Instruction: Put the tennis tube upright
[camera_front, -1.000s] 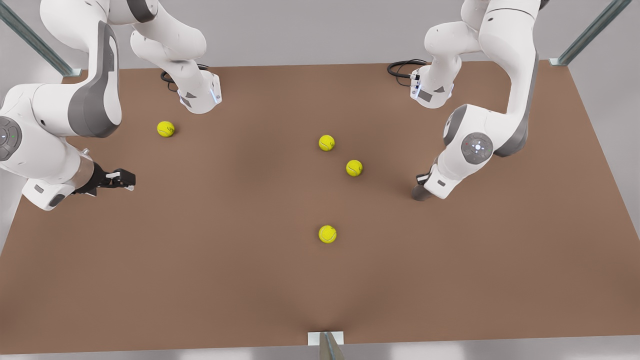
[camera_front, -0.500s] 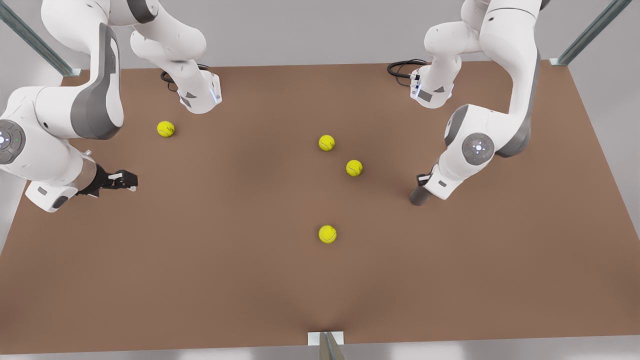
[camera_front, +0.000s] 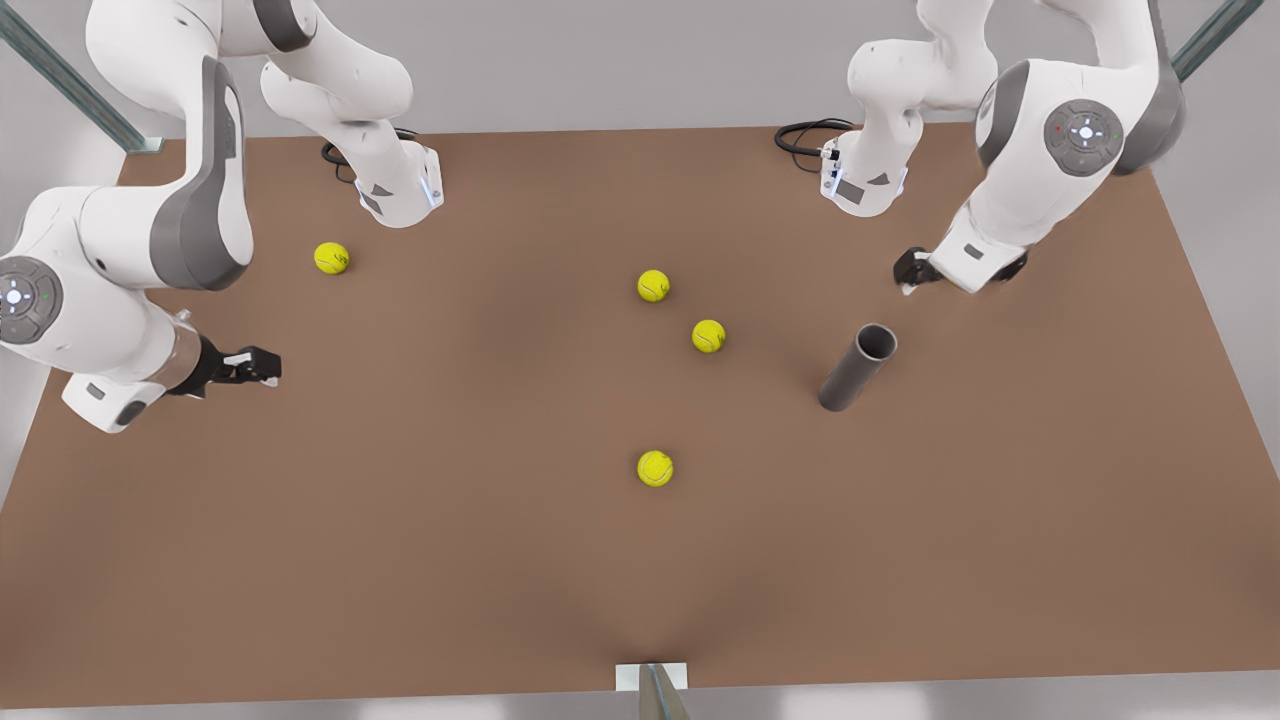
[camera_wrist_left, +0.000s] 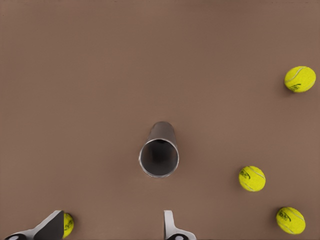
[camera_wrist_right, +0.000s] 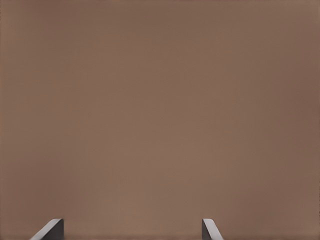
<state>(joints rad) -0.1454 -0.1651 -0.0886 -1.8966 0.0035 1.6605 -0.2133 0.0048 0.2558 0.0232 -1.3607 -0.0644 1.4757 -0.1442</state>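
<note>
While the tennis tube stands upright on the brown table, in the right-centre of the front view, nothing of mine touches it. Its hollow end faces up, and my left wrist camera looks down into the dark bore from above.

My left gripper hangs in the upper right of the front view, above and behind the tube, well clear of its rim. Its fingers are spread wide with nothing between them.

My right gripper is at the far left of the front view, low over bare table, well apart from the tube. Its fingers are parted too, and they hold nothing; that arm waits.

Four yellow tennis balls lie loose on the table. One ball sits in the upper left of the front view, near the base of the arm there. A second ball and a third ball lie close together near the middle, to the front view's left of the tube. The fourth ball rests alone below them, nearer the lower edge. None of the balls touches the tube or either gripper.
</note>
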